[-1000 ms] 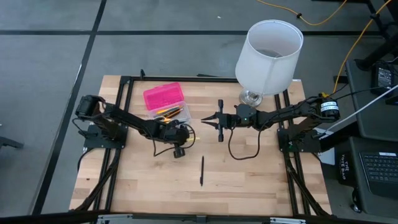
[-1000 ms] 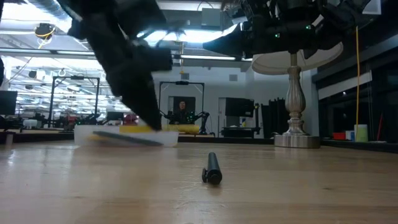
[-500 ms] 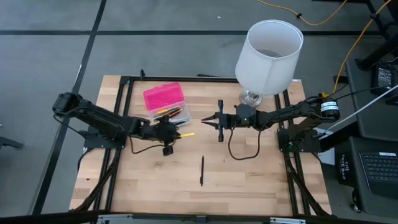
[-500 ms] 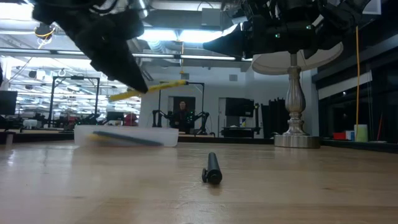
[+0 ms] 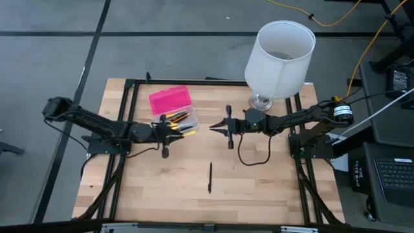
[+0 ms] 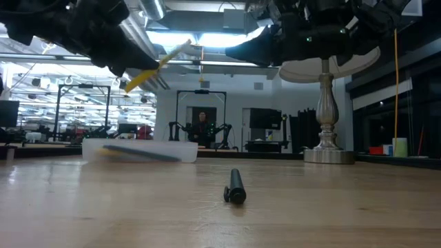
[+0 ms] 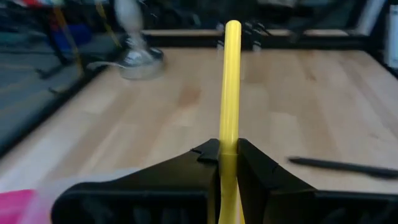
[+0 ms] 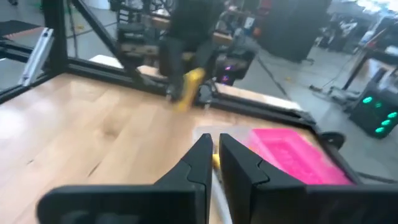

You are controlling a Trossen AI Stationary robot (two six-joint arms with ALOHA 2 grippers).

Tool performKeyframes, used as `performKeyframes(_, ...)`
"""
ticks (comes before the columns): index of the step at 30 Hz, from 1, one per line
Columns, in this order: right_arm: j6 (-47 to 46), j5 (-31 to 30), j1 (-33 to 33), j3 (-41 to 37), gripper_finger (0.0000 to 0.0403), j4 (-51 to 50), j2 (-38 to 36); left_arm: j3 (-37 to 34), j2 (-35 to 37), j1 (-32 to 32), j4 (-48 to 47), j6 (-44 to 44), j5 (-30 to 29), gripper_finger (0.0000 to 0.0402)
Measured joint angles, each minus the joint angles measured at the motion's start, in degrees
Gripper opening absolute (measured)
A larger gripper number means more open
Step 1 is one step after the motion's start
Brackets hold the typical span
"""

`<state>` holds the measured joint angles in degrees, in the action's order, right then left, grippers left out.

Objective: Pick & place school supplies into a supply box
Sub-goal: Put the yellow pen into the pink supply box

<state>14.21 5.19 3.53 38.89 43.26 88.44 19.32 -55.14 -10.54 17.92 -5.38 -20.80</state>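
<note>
My left gripper (image 5: 172,131) hovers just near of the supply box and is shut on a yellow pencil (image 7: 231,87). The box has a pink lid (image 5: 171,100) and a clear base (image 5: 182,118) with several pens and pencils lying in it. A black pen (image 5: 210,177) lies on the table toward the near edge. My right gripper (image 5: 213,126) hangs level to the right of the box, pointing at it. Its fingers (image 8: 202,163) stand close together, and I see nothing between them. My left gripper pinches the yellow pencil between its two fingers at a spot (image 7: 229,142) back from the free end. The fingers come almost level from the table's left and lie along the pencil. The pencil is lifted clear, and its free end (image 6: 185,45) slants upward past the fingertips.
A lamp with a large white shade (image 5: 279,57) stands at the far right on a pale foot (image 6: 329,155). Black frame rails (image 5: 132,103) run along the table's left, right and far sides. Bare wood lies around the black pen.
My left gripper has risen from the table with the yellow pencil and drawn back toward the left edge, beside the box. It has tipped from pointing down to almost level. The pencil, low at first, now slants up, clear of the table.
</note>
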Motion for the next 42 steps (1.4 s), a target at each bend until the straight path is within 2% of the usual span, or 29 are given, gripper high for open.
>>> performKeyframes(3,-0.68,0.83,-0.01,0.0,0.0036,-1.63,0.0,-2.08,1.46,0.59,3.42,0.67,-2.45,0.0017)
performKeyframes(7,-2.02,0.89,-0.09,0.0,0.0035,-2.85,0.0,-3.71,2.61,1.26,5.78,0.76,2.19,0.0017)
performKeyframes(12,-5.17,0.88,-0.48,0.0,0.0035,-3.4,0.0,-4.38,2.65,1.26,8.54,3.03,4.4,0.0017)
performKeyframes(17,-5.11,0.86,-2.39,0.0,0.0035,-5.83,0.0,-5.83,2.67,1.73,12.73,7.37,4.07,0.0017)
performKeyframes(24,-4.91,-1.51,-4.28,0.0,0.0035,-6.28,0.0,-5.98,2.67,3.48,14.04,6.19,4.11,0.0018)
performKeyframes(27,-4.91,-1.72,-4.26,0.0,0.0035,-6.28,0.0,-5.98,2.67,3.91,13.94,5.08,2.21,0.0018)
performKeyframes(37,-5.1,-1.7,-4.22,0.0,0.0035,-6.34,0.0,-5.98,2.67,3.97,4.06,2.72,-13.74,0.0018)
performKeyframes(42,-5.11,-1.7,-4.22,0.0,0.0035,-6.33,0.0,-5.98,2.67,4.49,2.31,0.81,-15.81,0.0018)
